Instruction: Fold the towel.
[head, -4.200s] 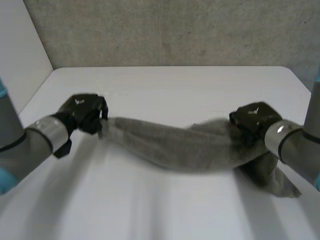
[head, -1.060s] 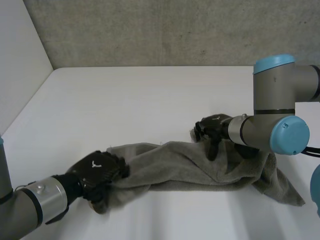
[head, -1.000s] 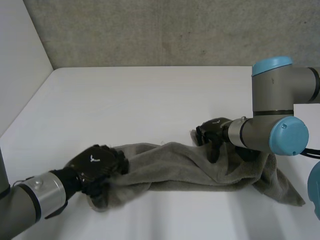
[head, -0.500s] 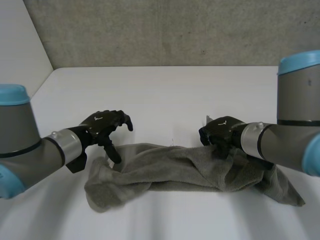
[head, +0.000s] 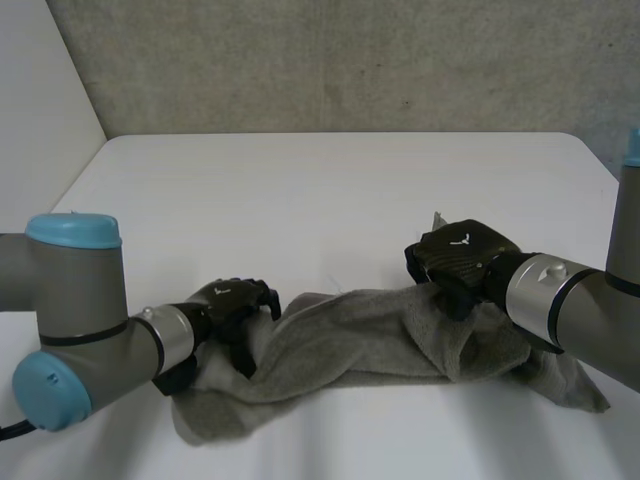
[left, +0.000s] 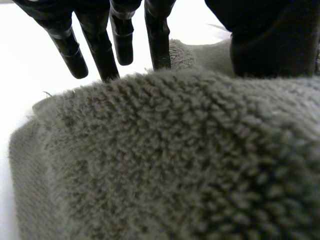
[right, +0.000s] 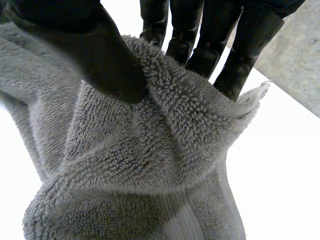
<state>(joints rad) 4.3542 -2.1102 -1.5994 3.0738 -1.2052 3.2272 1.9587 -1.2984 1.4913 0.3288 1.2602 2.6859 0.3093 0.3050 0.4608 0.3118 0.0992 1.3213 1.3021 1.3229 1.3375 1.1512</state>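
A grey terry towel (head: 370, 335) lies bunched in a long band across the front of the white table (head: 300, 190). My left hand (head: 235, 300) is at the towel's left end, its straight, spread fingers (left: 95, 45) reaching past a raised fold of towel (left: 175, 160) that lies under the palm; it is open. My right hand (head: 458, 255) sits on the upper edge of the towel's right part. There its thumb (right: 100, 55) and fingers (right: 200, 30) pinch a fold of the towel (right: 130, 165) between them, lifting that edge slightly.
A grey concrete wall (head: 350, 60) runs behind the table and a pale panel (head: 40, 100) stands at its left side. The towel's right corner (head: 590, 395) trails toward the table's front right. Bare tabletop stretches behind the towel.
The left hand let go of the towel's left end, lifted with spread fingers, then came down on it again, open. The right hand's fingers stayed closed on the towel's upper edge.
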